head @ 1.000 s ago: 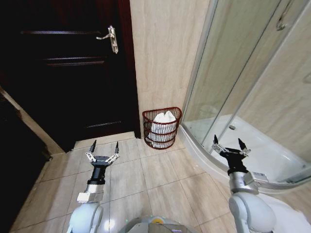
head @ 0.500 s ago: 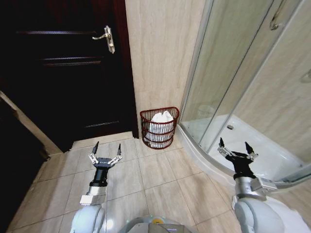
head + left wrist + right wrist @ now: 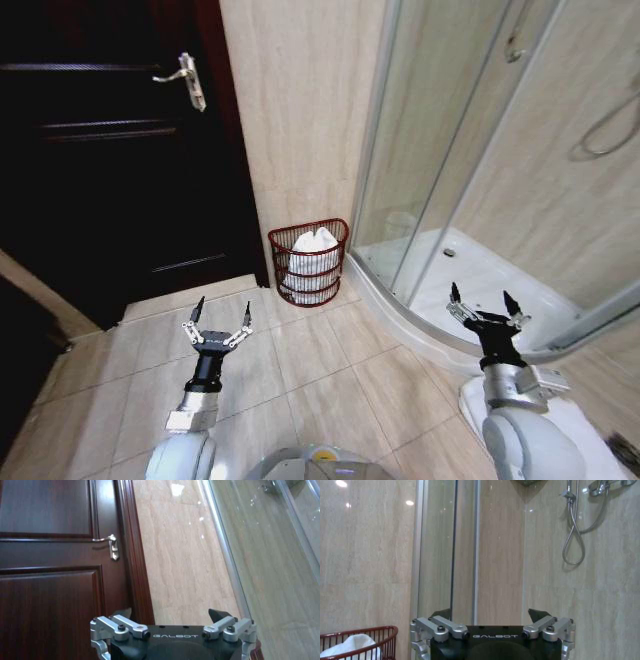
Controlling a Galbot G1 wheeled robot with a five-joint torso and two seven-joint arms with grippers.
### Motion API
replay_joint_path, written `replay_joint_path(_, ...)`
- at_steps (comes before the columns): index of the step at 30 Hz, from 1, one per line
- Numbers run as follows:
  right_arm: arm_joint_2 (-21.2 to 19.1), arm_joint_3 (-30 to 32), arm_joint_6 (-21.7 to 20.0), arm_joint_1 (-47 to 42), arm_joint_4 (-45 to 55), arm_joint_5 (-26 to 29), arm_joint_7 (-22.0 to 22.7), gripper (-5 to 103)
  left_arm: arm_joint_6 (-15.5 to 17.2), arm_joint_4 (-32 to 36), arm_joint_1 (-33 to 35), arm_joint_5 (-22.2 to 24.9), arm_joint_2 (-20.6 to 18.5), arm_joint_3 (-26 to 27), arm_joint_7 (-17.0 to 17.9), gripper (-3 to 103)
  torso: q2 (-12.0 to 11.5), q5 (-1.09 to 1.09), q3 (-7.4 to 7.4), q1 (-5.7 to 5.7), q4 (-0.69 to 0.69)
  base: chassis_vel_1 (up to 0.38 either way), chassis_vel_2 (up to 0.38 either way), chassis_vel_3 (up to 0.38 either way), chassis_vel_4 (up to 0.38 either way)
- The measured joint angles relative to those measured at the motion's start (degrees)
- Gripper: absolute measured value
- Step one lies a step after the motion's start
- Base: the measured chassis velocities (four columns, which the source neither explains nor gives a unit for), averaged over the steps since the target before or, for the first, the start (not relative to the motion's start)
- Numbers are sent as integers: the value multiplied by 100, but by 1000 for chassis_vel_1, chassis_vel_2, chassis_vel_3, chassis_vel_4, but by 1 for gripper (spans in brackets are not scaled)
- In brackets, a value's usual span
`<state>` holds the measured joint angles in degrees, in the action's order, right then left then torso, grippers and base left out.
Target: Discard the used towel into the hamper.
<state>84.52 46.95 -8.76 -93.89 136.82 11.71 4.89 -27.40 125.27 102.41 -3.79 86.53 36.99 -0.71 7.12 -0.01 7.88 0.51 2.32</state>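
Head view of a tiled bathroom corner. The hamper, a small dark red wire basket, stood on the floor against the beige wall, between the dark wooden door on the robot's left and the glass shower enclosure on its right. A white towel lay bunched inside the hamper, its top rising just above the rim. The left end effector was held out low over the floor tiles, in front of the door and well apart from the hamper; its two fingers were spread wide and gripped nothing. The right end effector hovered at similar height near the curved edge of the white shower tray, likewise fully spread and empty. In the left wrist view, the left end effector pointed toward the door frame, with the door handle above it. In the right wrist view, the right end effector faced the shower glass and a hanging shower hose, with the hamper rim and a part of the towel visible off to one side.
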Motion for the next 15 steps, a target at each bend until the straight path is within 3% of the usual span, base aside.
replay_joint_path(8,25,-11,69,-47,-3,48,21,100,-93,-14,-33,-9,9,25,16,100,-179,0,-149,-30,0,0,0,0,0)
replay_joint_path(15,47,-25,127,-78,-19,48,31,100,-67,-11,1,-42,-2,11,36,100,-223,1,-186,-38,0,0,0,0,0)
